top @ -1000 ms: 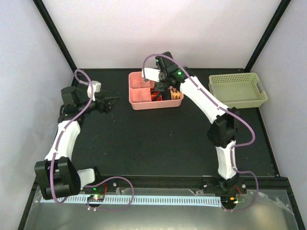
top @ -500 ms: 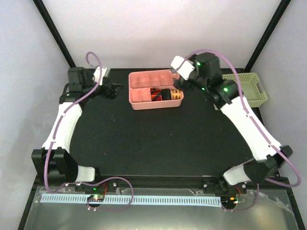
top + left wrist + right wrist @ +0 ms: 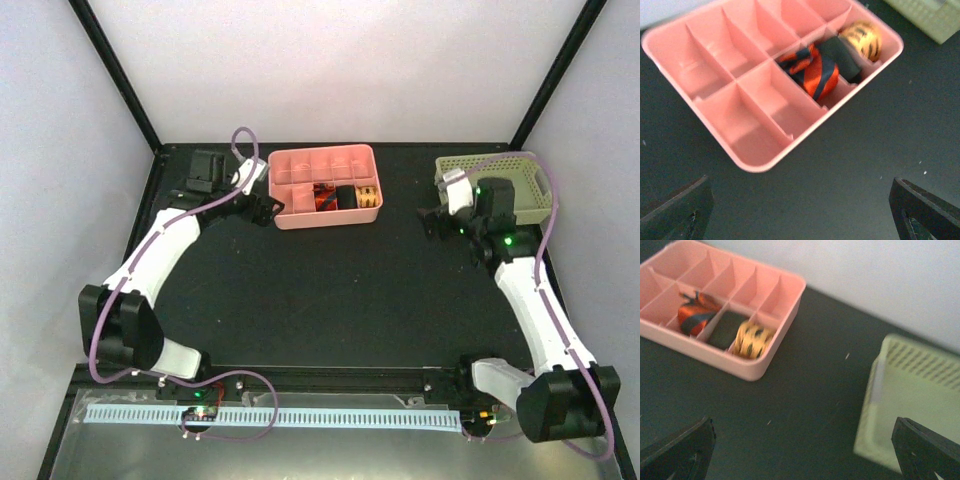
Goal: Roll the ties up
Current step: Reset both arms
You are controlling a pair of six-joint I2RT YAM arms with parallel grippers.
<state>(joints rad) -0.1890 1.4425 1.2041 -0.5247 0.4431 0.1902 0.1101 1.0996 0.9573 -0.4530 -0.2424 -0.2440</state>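
An orange-red tie with navy stripes (image 3: pixel 323 197) (image 3: pixel 812 72) (image 3: pixel 694 315) lies rolled in a front compartment of the pink tray (image 3: pixel 296 166) (image 3: pixel 755 117) (image 3: pixel 760 371). A dark rolled tie (image 3: pixel 842 56) and a yellow patterned rolled tie (image 3: pixel 863 39) (image 3: pixel 752 340) fill the two compartments to its right. My left gripper (image 3: pixel 263 207) (image 3: pixel 800 215) hangs open just off the tray's left end, holding nothing. My right gripper (image 3: pixel 432 222) (image 3: pixel 800 455) is open and empty over the mat between the tray and the green basket.
A pale green slotted basket (image 3: pixel 497 186) (image 3: pixel 920 395) stands at the back right, close to my right wrist. The tray's other compartments are bare. Black frame posts rise at both back corners, and white walls close the sides.
My right arm has pulled out of the tray and swung right toward the basket. My left arm has swung in toward the tray's left end. The striped tie stays rolled in its compartment.
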